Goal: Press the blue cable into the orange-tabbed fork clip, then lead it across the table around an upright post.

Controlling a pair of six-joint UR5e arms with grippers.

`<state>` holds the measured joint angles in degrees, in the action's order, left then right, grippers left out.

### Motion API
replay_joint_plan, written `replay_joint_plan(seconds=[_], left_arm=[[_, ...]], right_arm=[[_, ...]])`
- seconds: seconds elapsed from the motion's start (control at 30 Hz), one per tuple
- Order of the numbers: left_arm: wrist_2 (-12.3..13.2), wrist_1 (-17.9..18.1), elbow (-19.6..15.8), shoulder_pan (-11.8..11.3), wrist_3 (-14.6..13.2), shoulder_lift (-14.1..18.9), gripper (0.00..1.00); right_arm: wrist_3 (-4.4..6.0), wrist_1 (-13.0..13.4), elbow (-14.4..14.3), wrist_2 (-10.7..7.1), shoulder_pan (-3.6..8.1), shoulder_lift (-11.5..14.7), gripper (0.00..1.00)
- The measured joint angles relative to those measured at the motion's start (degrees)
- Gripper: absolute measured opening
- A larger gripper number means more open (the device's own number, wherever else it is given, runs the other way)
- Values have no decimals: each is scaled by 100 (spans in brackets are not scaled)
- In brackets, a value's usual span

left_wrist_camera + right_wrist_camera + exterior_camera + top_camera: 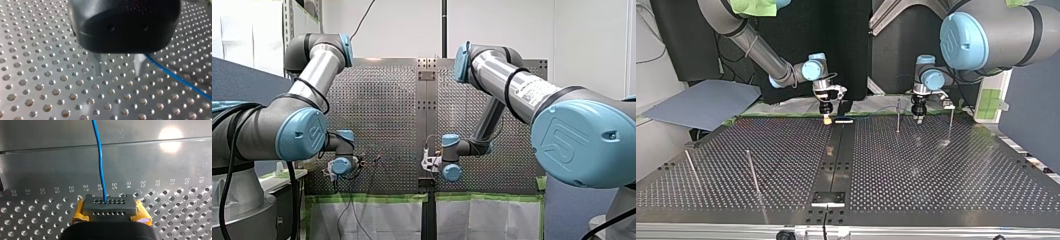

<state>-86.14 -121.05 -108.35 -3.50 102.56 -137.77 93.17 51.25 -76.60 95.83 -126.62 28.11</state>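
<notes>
Evidently the pressing step is in hand: the right claw (110,207) is clamped on a dark block with the blue cable (100,162) running out of it, yellow pads on either side, low over the table (175,202) at its far edge as the top view sees it. A small dark piece (843,120) just beside it may be the clip, though I can make out no orange tab. The left claw (119,68) stands with its metal fingers apart, nothing between them, the cable passing just beside one. Next, I judge, the right claw must push the cable down into the clip, then lead it toward a post (898,116). The cable is thin, bright blue and slightly wavy
</notes>
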Motion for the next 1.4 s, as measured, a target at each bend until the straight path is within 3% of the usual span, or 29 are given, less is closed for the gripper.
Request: replay_joint_plan(seconds=[0.03,0.4,0.6,1.0,1.4], left_arm=[[39,-15,-2,-7,-5,0,98],[67,-475,-164,-88,-440,2,98],[336,-714,-425,-162,-731,4,98],[978,-704,-785,-262,-1369,52,98],[1456,-591,-1123,-293,-1411,524,98]], right_arm=[[-4,-2,0,-1,-4,-1,0],[-20,-14,0,-2,-23,-2,0],[-25,-16,0,-1,-30,-2,0],[-25,-17,0,-2,-33,-2,0],[-25,-17,0,-1,-40,-2,0]])
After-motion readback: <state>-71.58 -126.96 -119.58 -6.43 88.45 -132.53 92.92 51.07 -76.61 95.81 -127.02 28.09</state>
